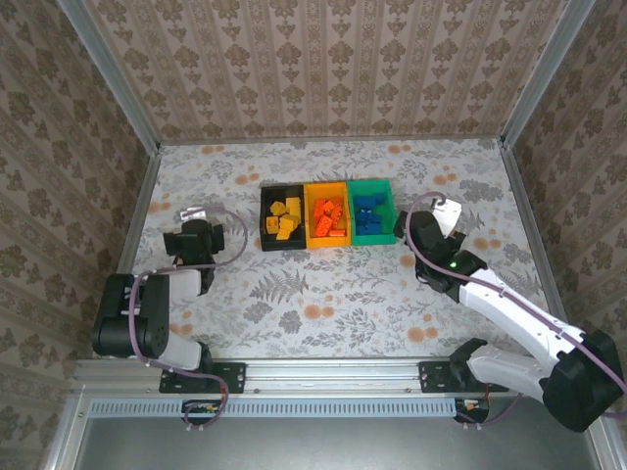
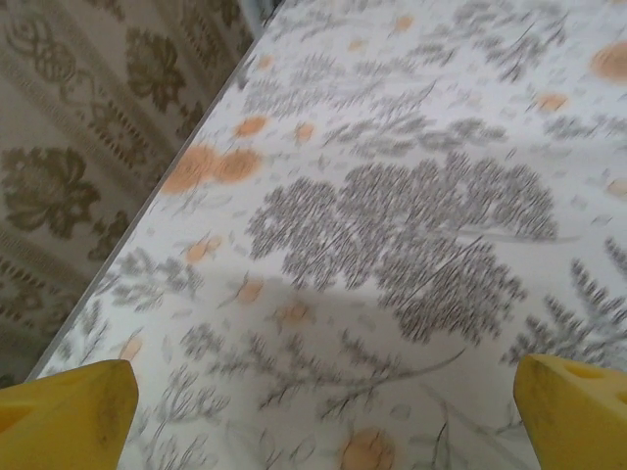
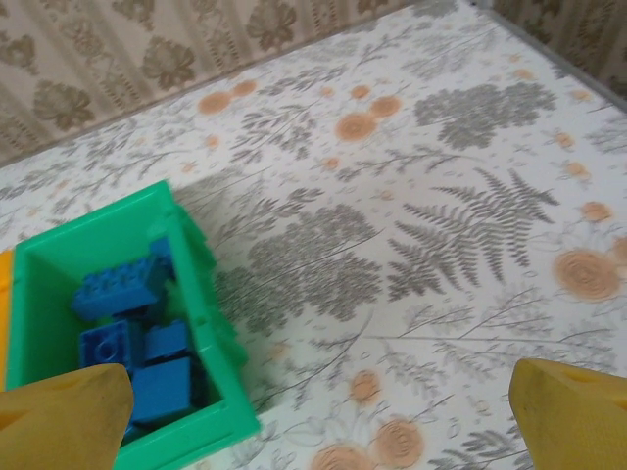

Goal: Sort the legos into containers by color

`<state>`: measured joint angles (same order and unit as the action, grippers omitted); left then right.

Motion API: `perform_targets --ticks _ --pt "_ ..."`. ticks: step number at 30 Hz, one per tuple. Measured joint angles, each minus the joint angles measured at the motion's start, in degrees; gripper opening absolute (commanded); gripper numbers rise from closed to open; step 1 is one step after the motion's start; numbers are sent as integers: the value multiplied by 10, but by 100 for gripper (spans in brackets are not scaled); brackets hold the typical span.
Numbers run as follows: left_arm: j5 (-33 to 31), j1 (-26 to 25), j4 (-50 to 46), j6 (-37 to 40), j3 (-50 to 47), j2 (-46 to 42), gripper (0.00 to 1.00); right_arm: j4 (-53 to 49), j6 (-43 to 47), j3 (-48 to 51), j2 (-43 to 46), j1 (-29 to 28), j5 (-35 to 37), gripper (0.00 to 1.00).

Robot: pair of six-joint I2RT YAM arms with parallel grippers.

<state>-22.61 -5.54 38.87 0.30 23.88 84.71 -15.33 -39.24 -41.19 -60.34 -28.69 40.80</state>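
**Setting.** A worktop [image 1: 333, 289] covered in a pale cloth printed with grey ferns and orange blossoms. Wallpapered walls [image 1: 323, 59] close it in at 9, 12 and 3 o'clock. An aluminium rail [image 1: 323, 373] runs along the 6 o'clock edge and carries both arm bases.

**Item 1, containers** [image 1: 305, 211]. Three open bins joined in a row, standing just toward 12 o'clock from the worktop's centre. From 9 to 3 o'clock they are the black bin [image 1: 265, 221], the orange bin [image 1: 327, 186] and the green bin [image 1: 373, 182].

**Item 2, legos.** Every brick seen lies inside a bin, grouped by colour.
- Yellow bricks [image 1: 285, 219] are in the black bin.
- Orange-red bricks [image 1: 328, 219] are in the orange bin.
- Blue bricks [image 1: 367, 215] are in the green bin.

**Item 3, left end effector** [image 1: 194, 231]. It sits at 9 o'clock of the black bin, well apart from it, over bare cloth. The jaws are spread to full width and hold nothing. In the wrist view its yellow fingertips [image 2: 69, 416] sit at the 7 and 5 o'clock corners, with patterned cloth between them.

**Item 4, right end effector** [image 1: 432, 221]. It sits at 3 o'clock of the green bin, near it. The jaws are spread to full width and empty. In the wrist view the green bin lies at 8 o'clock with blue bricks piled inside. Bare cloth fills most of the gap between the fingertips [image 3: 573, 416].
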Motion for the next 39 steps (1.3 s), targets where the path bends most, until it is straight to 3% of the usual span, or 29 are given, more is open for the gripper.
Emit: perform_targets --ticks 3,9,18,26,30,39 --pt "42 5 81 9 -23 23 100 20 29 25 20 33 5 100" --pt "72 12 108 10 -30 38 100 181 128 131 33 79 19 100" --pt "85 19 115 10 -30 38 100 334 271 133 -86 142 -9 100" --pt "86 19 117 10 -30 38 100 526 325 172 -203 240 -110 100" --pt "87 19 117 10 -30 38 100 540 339 168 -248 243 -167 100" --pt "87 19 117 10 -30 38 100 594 351 167 -258 250 -234 100"
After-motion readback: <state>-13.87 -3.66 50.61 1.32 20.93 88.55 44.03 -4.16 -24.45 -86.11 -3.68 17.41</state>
